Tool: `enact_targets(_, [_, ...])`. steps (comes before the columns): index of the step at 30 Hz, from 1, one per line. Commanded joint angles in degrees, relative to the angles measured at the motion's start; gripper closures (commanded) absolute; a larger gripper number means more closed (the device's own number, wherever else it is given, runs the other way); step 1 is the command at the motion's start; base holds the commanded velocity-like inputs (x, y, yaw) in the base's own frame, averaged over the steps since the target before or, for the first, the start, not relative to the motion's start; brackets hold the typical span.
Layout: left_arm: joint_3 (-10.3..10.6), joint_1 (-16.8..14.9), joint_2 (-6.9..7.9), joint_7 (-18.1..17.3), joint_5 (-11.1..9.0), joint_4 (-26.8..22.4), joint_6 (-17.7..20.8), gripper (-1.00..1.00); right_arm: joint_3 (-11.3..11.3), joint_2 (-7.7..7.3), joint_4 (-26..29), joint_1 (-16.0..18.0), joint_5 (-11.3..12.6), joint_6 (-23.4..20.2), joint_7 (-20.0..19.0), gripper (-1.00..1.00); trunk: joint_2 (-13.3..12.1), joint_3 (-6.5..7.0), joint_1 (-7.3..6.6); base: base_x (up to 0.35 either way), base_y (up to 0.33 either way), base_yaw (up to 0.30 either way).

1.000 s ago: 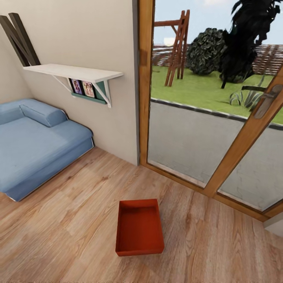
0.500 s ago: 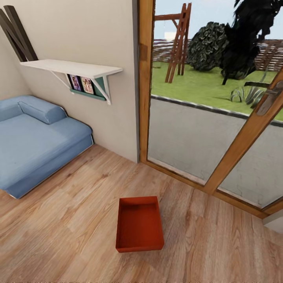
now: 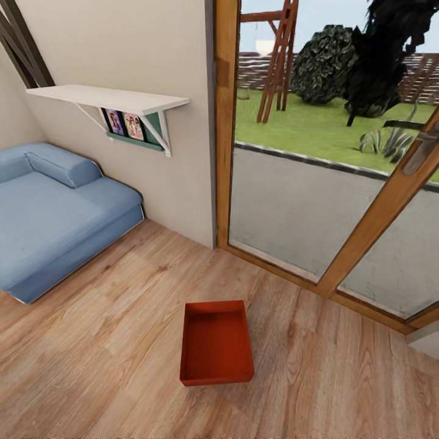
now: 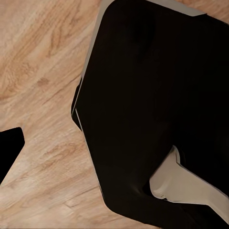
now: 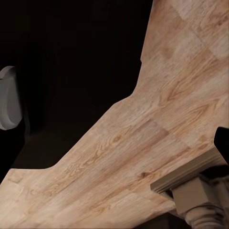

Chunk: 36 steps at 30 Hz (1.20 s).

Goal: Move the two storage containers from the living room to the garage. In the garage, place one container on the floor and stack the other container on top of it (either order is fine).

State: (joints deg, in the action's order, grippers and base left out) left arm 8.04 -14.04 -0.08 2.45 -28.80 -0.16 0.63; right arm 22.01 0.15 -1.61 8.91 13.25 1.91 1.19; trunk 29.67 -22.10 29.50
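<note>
A red bin lies open side up on the wood floor at six o'clock in the head view, alone and apart from the furniture. Farther off, a blue sofa sits at nine o'clock under a white shelf, and a wood-framed glass door stands from twelve to three o'clock. The wrist views show dark robot parts over planks, and whether either arm's fingers are wide or narrow I cannot tell.
</note>
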Motion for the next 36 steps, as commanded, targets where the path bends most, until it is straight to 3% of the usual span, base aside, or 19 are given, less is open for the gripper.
enact_targets(1, [0.49, -0.02, -0.01, 0.19, -0.47, -0.02, 0.07, -1.0, 0.49, 0.03, -0.15, 0.06, 0.53, 0.2, 0.04, -1.0, 0.07, -0.16, 0.01, 0.0, 0.0, 0.0])
enact_targets(36, [0.49, -0.02, -0.01, 0.19, -0.47, -0.02, 0.07, -1.0, 0.49, 0.03, -0.15, 0.07, 0.55, 0.2, 0.04, -1.0, 0.07, -3.39, 0.01, 0.0, 0.0, 0.0])
